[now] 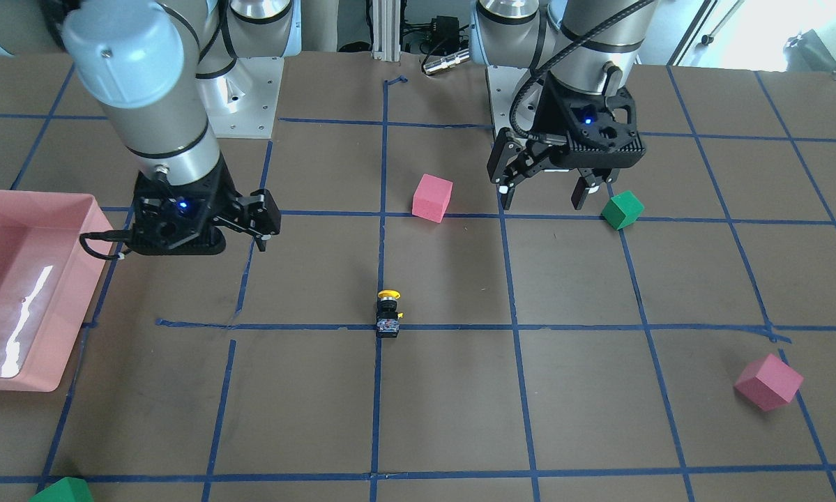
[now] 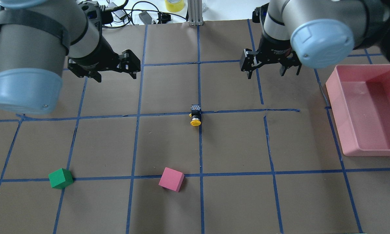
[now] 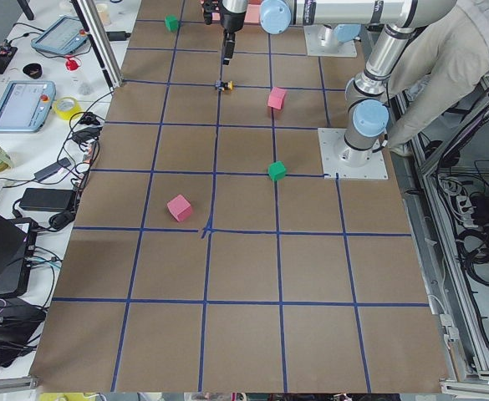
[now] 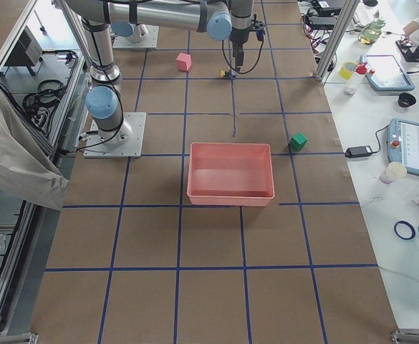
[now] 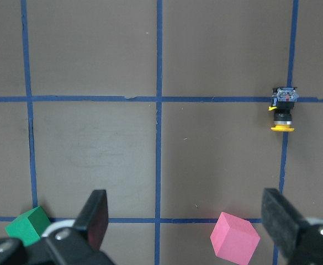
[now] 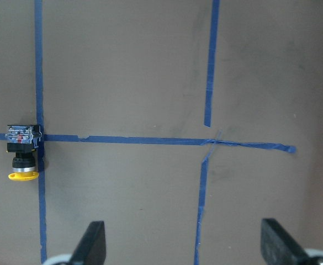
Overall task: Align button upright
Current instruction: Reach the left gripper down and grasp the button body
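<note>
**Task stage: not begun.** The button (image 2: 195,115) lies on its side at the middle of the table (image 2: 240,146), on a crossing of blue tape lines (image 2: 234,111). Its yellow cap points toward the robot and its base block away. The left gripper (image 2: 115,75) and right gripper (image 2: 265,74) hover above the table, one to each side and well apart from the button, jaws wide and empty. Judged remaining: approach, grasp, tipping onto the base, release. The pink cube (image 2: 171,179) and green cube (image 2: 60,178) sit nearer the robot.

No legible text, labels or numbers anywhere
</note>
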`<state>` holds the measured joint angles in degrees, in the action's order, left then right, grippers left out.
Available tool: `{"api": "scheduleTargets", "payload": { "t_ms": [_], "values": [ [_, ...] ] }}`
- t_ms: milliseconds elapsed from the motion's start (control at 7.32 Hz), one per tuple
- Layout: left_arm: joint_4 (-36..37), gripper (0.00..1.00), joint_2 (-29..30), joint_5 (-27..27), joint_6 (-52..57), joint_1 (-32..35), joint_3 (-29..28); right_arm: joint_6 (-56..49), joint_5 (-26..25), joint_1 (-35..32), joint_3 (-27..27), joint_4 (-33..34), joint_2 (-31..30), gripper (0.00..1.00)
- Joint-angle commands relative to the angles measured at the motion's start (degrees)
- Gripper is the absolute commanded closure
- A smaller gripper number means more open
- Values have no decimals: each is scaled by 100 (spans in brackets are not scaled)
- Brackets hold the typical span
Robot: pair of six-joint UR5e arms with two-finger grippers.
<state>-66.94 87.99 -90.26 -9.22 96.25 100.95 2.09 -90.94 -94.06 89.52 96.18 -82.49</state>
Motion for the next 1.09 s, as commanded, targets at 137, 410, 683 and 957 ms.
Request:
{"api": "scheduleTargets", "payload": {
  "t_ms": [137, 410, 683, 957],
  "values": [
    [2956, 0, 523, -9, -571, 561, 1317, -366, -11, 221, -286, -837, -513, 0],
    [4736, 0, 1059, -27, -730, 727, 2049, -507, 86, 405, -295, -846, -531, 0],
    [5591, 0, 1762, -692, -1455, 1366, 2078, -596, 68, 537, -295, -872, -531, 0],
    [6390, 0, 2273, -1046, -1817, 1641, 2069, -692, 68, 634, -269, -881, -540, 0]
  ]
}}
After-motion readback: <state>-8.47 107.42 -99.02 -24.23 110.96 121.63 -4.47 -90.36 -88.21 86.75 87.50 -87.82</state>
